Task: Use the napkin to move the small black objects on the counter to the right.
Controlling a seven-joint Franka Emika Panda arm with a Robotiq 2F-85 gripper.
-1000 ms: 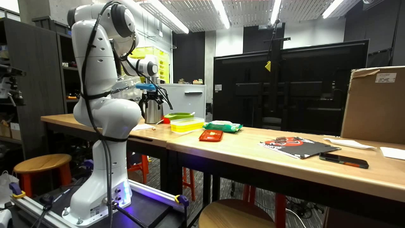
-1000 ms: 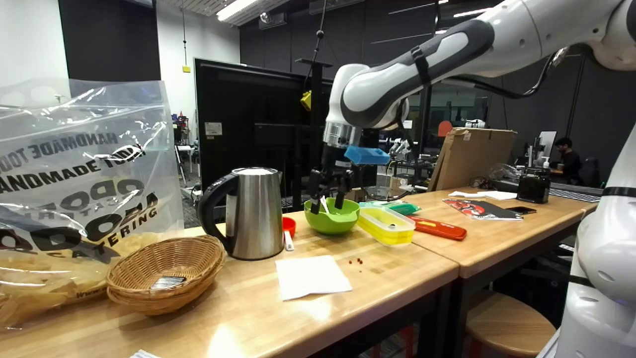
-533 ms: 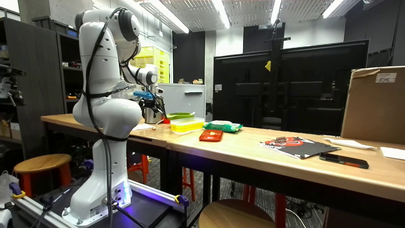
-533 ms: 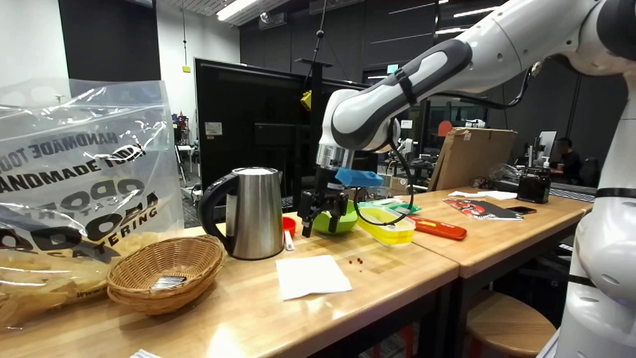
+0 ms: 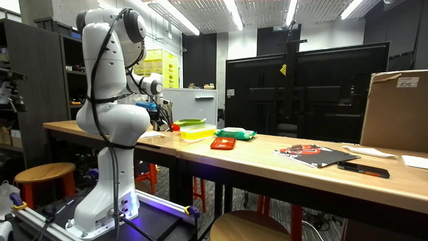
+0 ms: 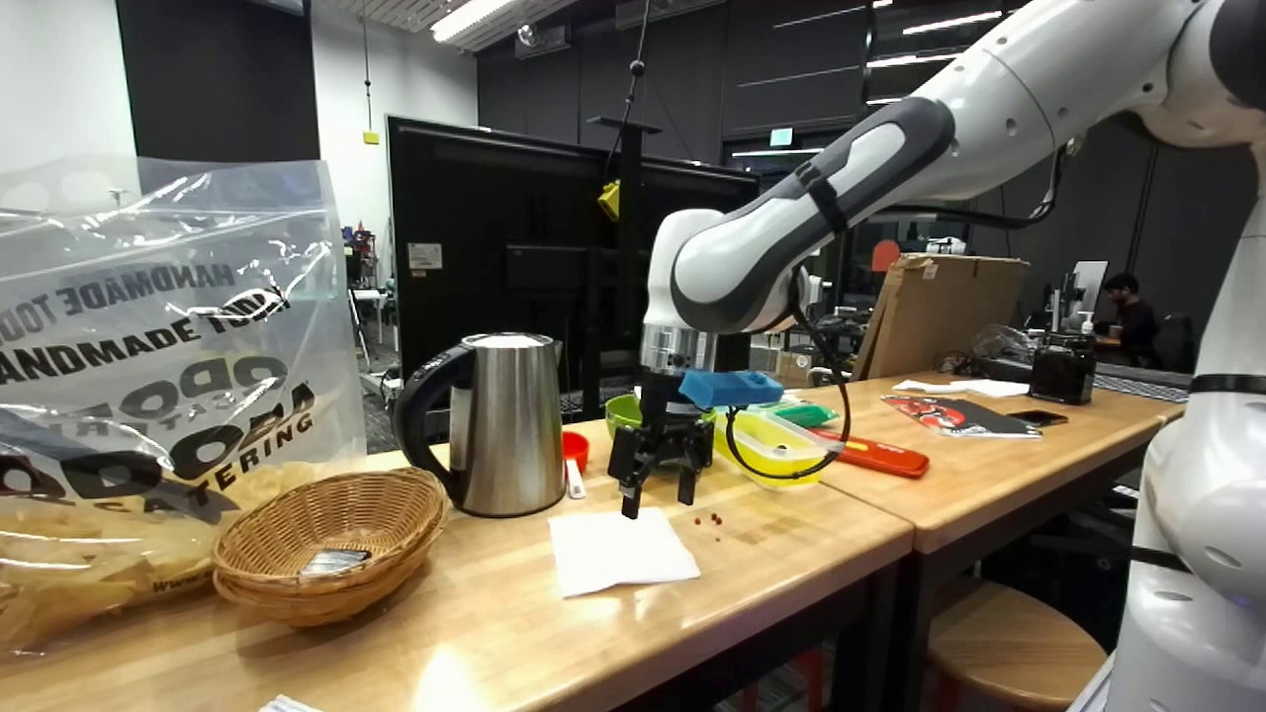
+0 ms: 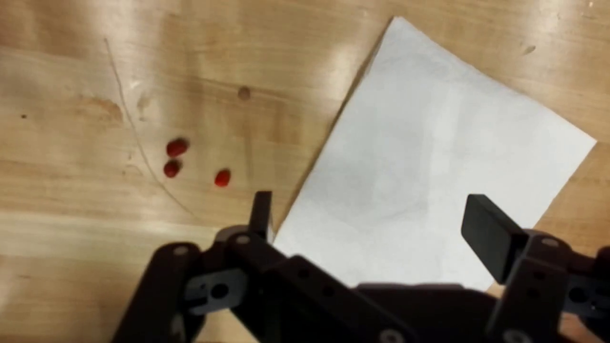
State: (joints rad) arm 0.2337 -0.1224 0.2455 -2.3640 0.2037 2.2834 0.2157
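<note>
The white folded napkin [image 6: 625, 556] lies flat on the wooden counter [image 6: 475, 623]; it fills much of the wrist view [image 7: 429, 133]. Beside it lie a few small objects [image 6: 708, 520], which look dark red rather than black. In the wrist view they are two touching beads [image 7: 177, 147], a single brighter red bead [image 7: 222, 177] and a paler brown speck [image 7: 244, 93]. My gripper [image 6: 658, 497] is open and empty, above the napkin's far edge. In the wrist view its fingers [image 7: 369, 205] are wide apart, with the napkin below between them.
A steel kettle [image 6: 509, 425] and a red cup [image 6: 576, 449] stand near the gripper. A green bowl [image 6: 621, 410] is partly hidden behind it. A yellow container [image 6: 771, 445], a red case [image 6: 875, 453], a wicker basket [image 6: 331, 544] and a plastic bag [image 6: 178, 396] are also on the counter.
My gripper has come down from above the green bowl and moved toward the napkin. It stays open. The napkin and the small objects have not moved.
</note>
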